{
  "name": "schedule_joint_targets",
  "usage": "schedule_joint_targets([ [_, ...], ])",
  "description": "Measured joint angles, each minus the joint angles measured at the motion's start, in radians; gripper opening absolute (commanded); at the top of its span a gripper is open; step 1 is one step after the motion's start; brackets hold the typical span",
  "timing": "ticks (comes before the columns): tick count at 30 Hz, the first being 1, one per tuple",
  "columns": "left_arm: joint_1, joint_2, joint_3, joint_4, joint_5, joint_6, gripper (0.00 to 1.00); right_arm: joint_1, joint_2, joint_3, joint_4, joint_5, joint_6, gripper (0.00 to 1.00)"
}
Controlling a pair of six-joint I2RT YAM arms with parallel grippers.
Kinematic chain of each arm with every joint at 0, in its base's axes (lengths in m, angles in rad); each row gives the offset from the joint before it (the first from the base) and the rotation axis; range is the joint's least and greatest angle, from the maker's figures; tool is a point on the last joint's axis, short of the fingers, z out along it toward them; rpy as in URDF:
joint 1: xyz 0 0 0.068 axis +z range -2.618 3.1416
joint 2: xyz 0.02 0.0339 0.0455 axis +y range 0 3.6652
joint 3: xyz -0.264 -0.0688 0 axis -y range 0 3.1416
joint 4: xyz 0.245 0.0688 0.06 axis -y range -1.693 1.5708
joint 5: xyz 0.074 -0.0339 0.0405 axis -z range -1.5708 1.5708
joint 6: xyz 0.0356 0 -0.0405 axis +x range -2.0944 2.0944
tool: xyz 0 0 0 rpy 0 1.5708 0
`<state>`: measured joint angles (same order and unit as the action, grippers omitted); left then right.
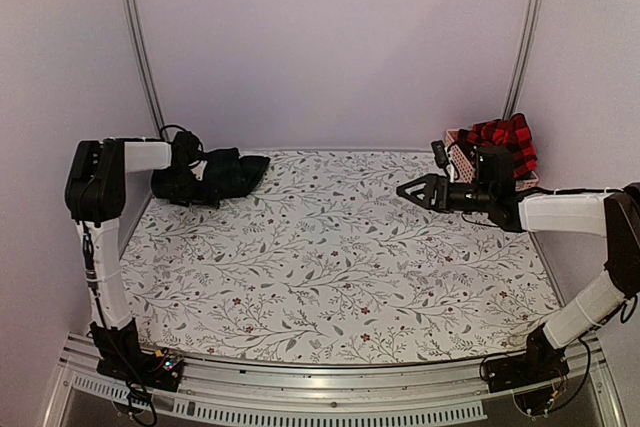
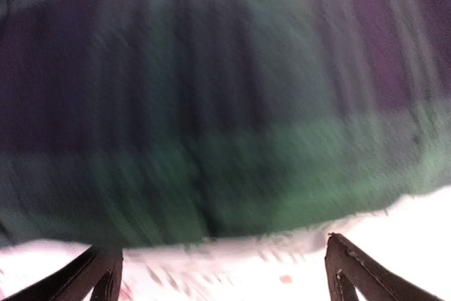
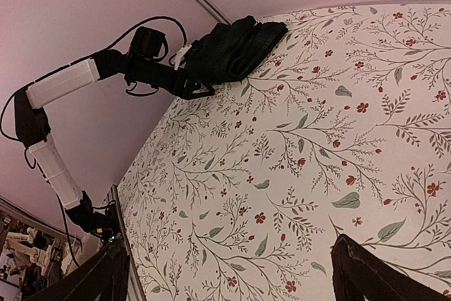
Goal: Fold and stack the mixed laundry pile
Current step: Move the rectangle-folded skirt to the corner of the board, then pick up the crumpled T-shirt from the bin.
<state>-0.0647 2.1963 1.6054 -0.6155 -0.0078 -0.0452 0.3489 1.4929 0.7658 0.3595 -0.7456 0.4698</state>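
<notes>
– Tartan garment: where is it?

– At the far left corner of the desk, a dark green and navy bundle lying on the white leaf-patterned cloth. From above it reads almost black. The left wrist view, though blurred, shows the green checks.

– And the left hand?

– Right at the bundle's edge, low over the desk. Its two fingers are spread wide, and the fabric fills the view just beyond the tips. Only patterned cloth shows between them. Whether the tips touch the garment I cannot tell.

– The rest of the laundry?

– A red-and-black checked shirt is heaped in a pink slatted basket at the far right corner, rising above its rim.

– The right hand?

– It hangs above the desk just beside the basket, pointing toward the left edge. Its fingers stand well apart and hold nothing, with bare cloth showing between them. It is well apart from the tartan bundle.
</notes>
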Motion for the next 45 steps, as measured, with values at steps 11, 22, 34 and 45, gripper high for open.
schedule_joint_targets([
  [11,-0.227,-0.495,-0.229,0.213,0.006,-0.062,1.0,-0.186,-0.043,0.228,-0.325,0.117,-0.178,0.99],
  [22,-0.198,-0.788,-0.446,0.599,0.004,-0.167,1.0,-0.469,0.013,0.498,-0.455,0.393,-0.254,0.99],
  [34,-0.215,-0.832,-0.562,0.644,-0.098,-0.206,1.0,-0.547,0.421,0.97,-0.552,0.716,-0.331,0.99],
  [45,-0.219,-0.863,-0.569,0.664,-0.096,-0.211,1.0,-0.548,0.722,1.128,-0.635,0.844,-0.384,0.37],
])
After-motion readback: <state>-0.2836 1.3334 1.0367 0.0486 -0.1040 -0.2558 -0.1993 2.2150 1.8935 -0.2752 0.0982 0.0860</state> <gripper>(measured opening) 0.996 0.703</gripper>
